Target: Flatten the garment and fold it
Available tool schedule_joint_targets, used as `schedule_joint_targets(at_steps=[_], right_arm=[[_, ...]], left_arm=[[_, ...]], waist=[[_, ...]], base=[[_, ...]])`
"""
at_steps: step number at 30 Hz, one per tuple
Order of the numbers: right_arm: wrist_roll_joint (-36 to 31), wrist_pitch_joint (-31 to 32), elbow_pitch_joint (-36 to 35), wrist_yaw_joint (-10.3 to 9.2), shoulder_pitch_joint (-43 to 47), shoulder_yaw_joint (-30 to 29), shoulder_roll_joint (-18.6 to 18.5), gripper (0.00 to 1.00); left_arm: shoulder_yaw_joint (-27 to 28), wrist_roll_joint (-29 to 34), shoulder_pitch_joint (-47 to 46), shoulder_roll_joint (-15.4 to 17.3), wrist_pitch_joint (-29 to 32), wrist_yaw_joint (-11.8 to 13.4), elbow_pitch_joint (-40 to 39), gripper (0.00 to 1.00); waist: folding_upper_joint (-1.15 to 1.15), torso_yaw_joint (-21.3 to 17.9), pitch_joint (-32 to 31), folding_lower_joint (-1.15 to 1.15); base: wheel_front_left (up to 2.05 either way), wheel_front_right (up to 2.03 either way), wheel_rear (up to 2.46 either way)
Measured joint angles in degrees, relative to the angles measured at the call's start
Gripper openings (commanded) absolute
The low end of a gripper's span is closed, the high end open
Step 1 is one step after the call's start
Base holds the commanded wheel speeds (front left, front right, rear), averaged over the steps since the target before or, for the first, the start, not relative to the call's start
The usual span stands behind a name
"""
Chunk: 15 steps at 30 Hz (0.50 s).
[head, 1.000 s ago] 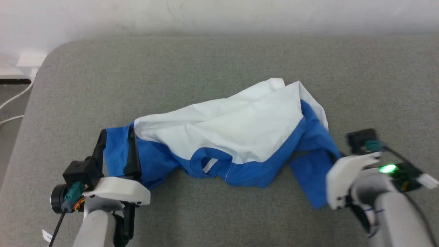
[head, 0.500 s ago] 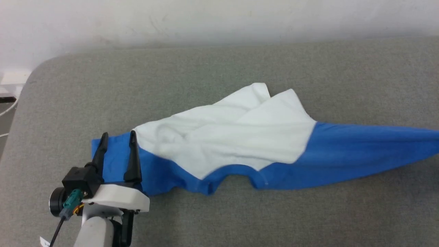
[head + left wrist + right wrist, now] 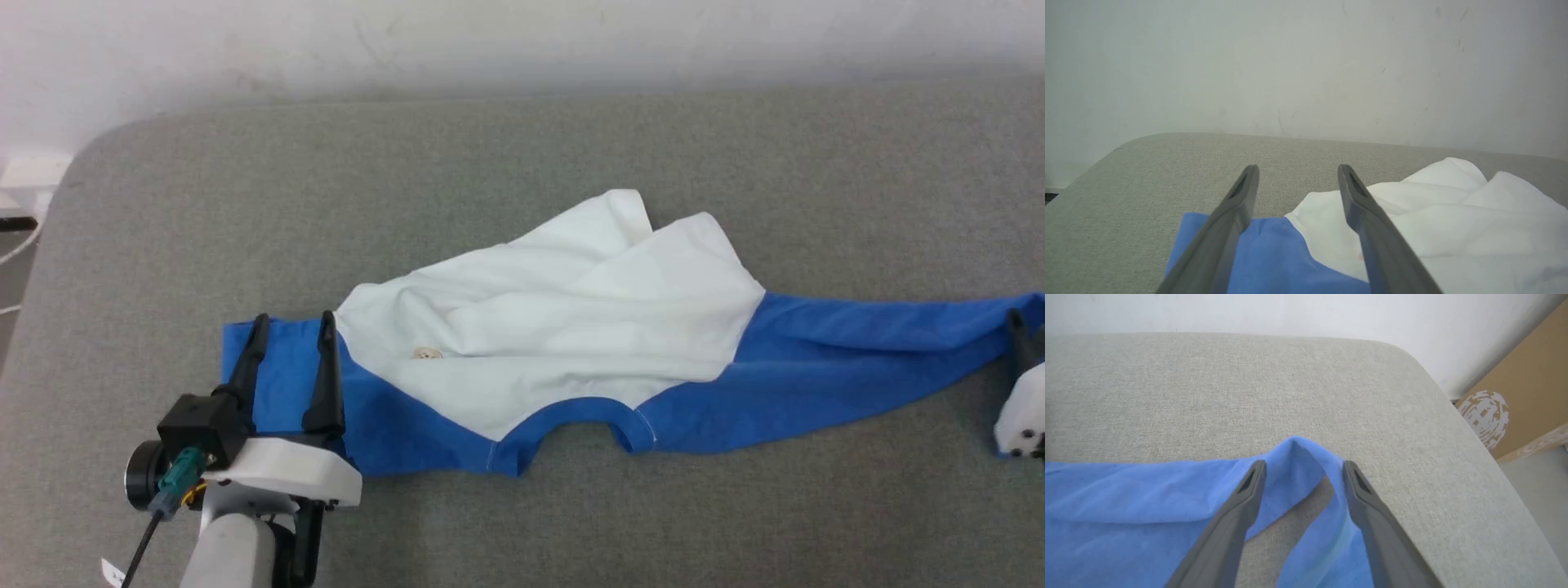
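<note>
Has hauled one blue sleeve of the garment (image 3: 571, 327) out to the right end of the desk (image 3: 490, 163) since a second ago, then let go. Holds right gripper (image 3: 1304, 465) fingers wide, astride that sleeve's tip. Keeps left gripper (image 3: 295, 318) fingers wide over the opposite blue sleeve, toward the desk's left end. Lies across the desk's middle, long axis left-to-right, white body bunched and creased.

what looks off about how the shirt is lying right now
The garment is not flat: its white middle is bunched, with a flap folded over at the far edge, and the blue sleeve end humps up inside the open right end effector.
</note>
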Motion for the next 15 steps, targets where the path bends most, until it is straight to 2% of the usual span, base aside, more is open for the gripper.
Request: schedule_joint_targets(at_steps=[6, 11, 13, 15], right_arm=[[0.9, -4.7, -13.5, 0.0, 9.4, 1.1, 7.7, 1.0], [1.3, -4.1, -25.8, 0.0, 18.8, 5.4, 12.5, 1.0], [1.7, -3.1, -28.6, 0.0, 21.6, 7.9, 13.2, 1.0], [2.5, -2.1, -30.2, 0.0, 23.3, 9.9, 13.5, 1.0]], left_arm=[[0.2, 0.0, 1.3, -0.7, 0.0, -0.5, 0.2, 1.0], [-1.0, 0.2, 3.7, -0.8, 0.6, -1.5, 0.3, 1.0], [-2.0, -0.7, 4.4, -1.0, 3.2, -2.4, 0.2, 1.0], [-3.2, -2.8, 5.6, -1.4, 8.8, -3.1, 0.4, 1.0]], waist=[[0.0, 0.5, -3.1, -0.01], [0.0, 1.2, -5.7, -0.01], [0.0, 1.7, -6.2, -0.01], [0.0, 2.2, -6.6, -0.01]], base=[[0.0, 0.0, 0.0], [0.0, 0.0, 0.0], [0.0, 0.0, 0.0], [0.0, 0.0, 0.0]])
